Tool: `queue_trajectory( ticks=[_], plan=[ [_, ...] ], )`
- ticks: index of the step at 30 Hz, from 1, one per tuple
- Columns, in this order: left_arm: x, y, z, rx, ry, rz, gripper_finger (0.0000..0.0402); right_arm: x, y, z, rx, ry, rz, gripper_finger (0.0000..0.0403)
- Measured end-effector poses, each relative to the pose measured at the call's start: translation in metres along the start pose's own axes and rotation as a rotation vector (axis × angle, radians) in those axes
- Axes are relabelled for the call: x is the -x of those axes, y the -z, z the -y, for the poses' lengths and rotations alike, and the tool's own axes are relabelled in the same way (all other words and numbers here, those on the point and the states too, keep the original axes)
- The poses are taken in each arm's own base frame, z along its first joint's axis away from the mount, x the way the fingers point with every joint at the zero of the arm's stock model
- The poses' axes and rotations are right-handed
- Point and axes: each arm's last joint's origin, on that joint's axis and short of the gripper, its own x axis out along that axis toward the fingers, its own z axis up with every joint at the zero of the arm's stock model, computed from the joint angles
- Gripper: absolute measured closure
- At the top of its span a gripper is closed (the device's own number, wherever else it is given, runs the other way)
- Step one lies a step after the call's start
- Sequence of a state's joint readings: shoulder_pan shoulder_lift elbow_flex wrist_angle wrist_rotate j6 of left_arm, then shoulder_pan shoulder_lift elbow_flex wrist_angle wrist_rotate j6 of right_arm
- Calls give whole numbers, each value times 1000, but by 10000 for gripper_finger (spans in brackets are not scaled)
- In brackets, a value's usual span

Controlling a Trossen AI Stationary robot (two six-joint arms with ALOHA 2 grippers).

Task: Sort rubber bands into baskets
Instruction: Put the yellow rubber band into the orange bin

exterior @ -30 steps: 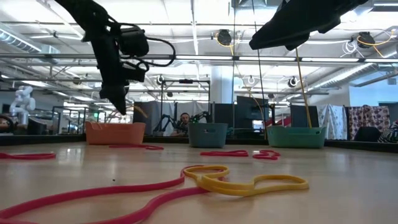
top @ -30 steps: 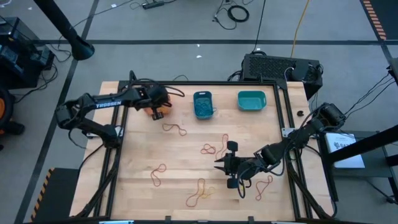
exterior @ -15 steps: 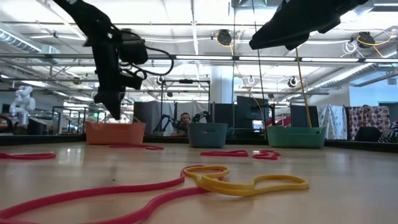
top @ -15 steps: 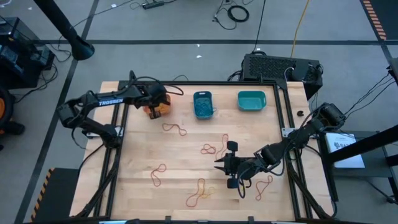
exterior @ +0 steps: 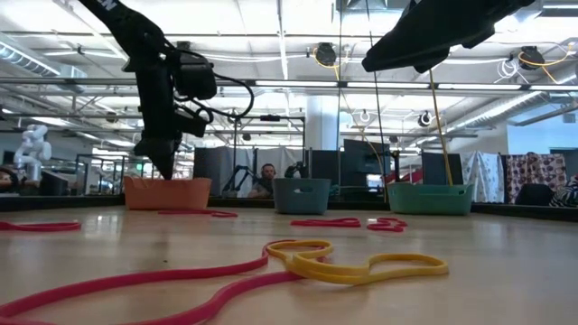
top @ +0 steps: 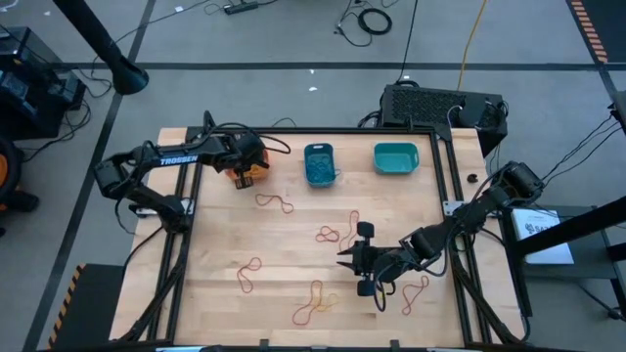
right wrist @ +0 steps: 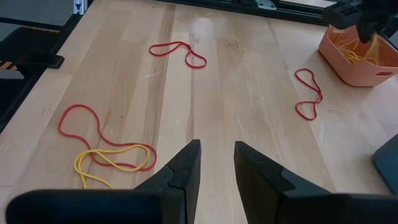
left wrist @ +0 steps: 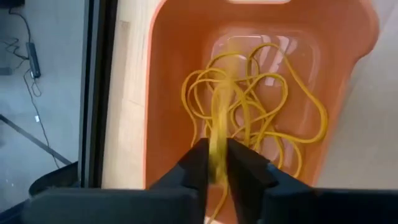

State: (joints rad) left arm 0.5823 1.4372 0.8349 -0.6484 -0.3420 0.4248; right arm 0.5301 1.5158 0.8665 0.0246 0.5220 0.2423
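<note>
One yellow band [left wrist: 217, 134] sits between the narrowly parted fingers of the left gripper [left wrist: 216, 163] above the orange basket [left wrist: 168, 81] at the table's [top: 293, 244] far-left corner, and may cling instead of dropping, while the right gripper [right wrist: 216, 163] hovers part-open, empty

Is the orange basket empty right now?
No, the left wrist view shows a tangle of yellow rubber bands lying inside the orange basket, just past the left gripper.
</note>
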Motion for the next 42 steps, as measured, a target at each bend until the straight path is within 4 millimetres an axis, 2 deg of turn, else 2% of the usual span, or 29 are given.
queue_trajectory(
  ticks=[7,11,16,19,23,26,29,35,39,42],
  plan=[
    [0,1,-2,54,-86,-33,252,0,0,-1,-6,-3,-1,312],
    [7,1,-5,63,-120,-77,237,0,1,-1,-6,-5,-5,312],
    [28,0,-9,49,-72,-107,236,0,1,-1,-5,-2,-3,312],
    [42,-4,-7,118,71,-55,236,1,1,-1,-41,-4,-1,312],
    [54,-10,9,185,417,114,236,3,2,-5,-104,-17,-1,312],
    [66,-19,36,133,530,253,241,5,3,-12,-119,-36,4,312],
    [83,-31,72,38,583,412,248,6,6,-19,-107,-54,1,312],
    [117,-42,174,-225,746,863,249,11,9,-27,-89,-84,-3,312],
    [128,-38,234,-288,762,1094,249,13,15,-37,-103,-107,-18,312],
    [125,-37,272,-320,726,1188,249,14,19,-44,-110,-123,-24,312]
  ],
)
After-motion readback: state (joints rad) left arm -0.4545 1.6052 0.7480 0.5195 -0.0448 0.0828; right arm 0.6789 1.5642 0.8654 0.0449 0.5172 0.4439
